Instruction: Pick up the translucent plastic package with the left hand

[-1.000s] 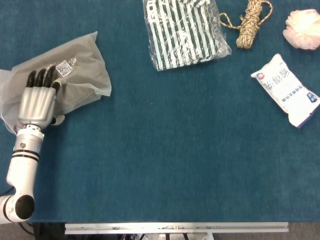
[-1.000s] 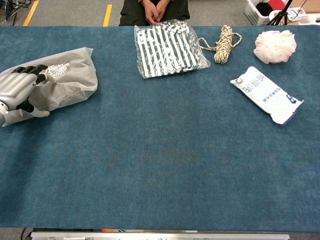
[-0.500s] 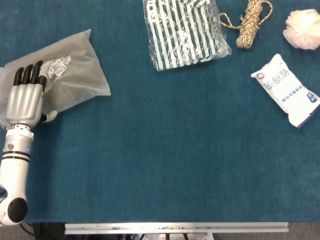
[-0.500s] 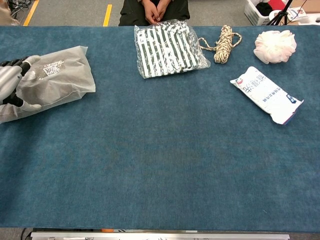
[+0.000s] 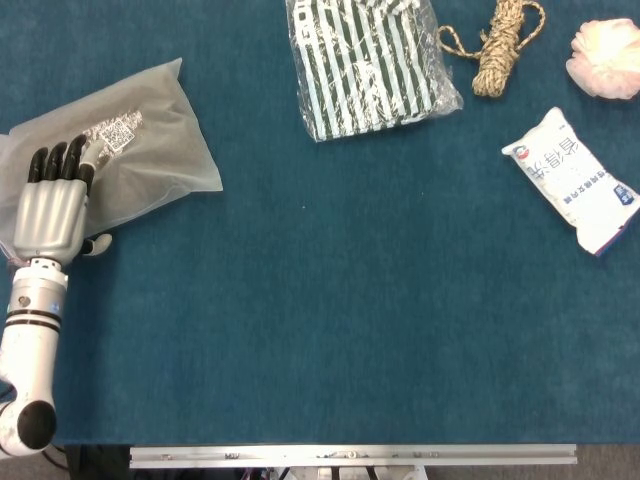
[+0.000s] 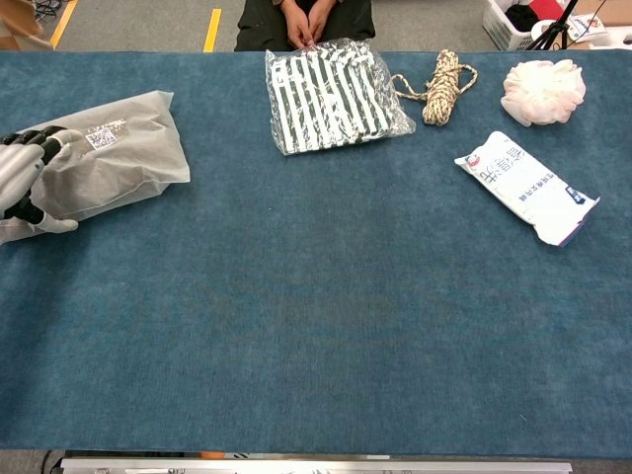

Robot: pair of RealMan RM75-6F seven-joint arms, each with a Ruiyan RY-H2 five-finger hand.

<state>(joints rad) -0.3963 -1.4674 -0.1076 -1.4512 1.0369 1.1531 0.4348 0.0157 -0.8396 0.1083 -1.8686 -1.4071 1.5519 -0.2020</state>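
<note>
The translucent plastic package (image 5: 150, 150) lies flat at the table's left, a small printed label near its top. In the chest view the package (image 6: 128, 158) shows the same way. My left hand (image 5: 50, 205) rests palm down on the package's near-left end, fingers stretched over the plastic and the thumb (image 5: 97, 243) sticking out beside its lower edge. In the chest view the left hand (image 6: 22, 183) sits at the frame's left border, fingers laid over the package. Neither view shows the package lifted. My right hand shows in neither view.
A clear bag of black-and-white striped cloth (image 5: 365, 60) lies at the back centre, a coil of rope (image 5: 505, 45) to its right, a pale pink puff (image 5: 605, 58) at the back right. A white printed pouch (image 5: 575, 180) lies at right. A seated person (image 6: 308, 20) is behind the table.
My left hand slid left, dragging the package a little with it. Then the hand drew back toward me over the plastic while the package stayed put.
</note>
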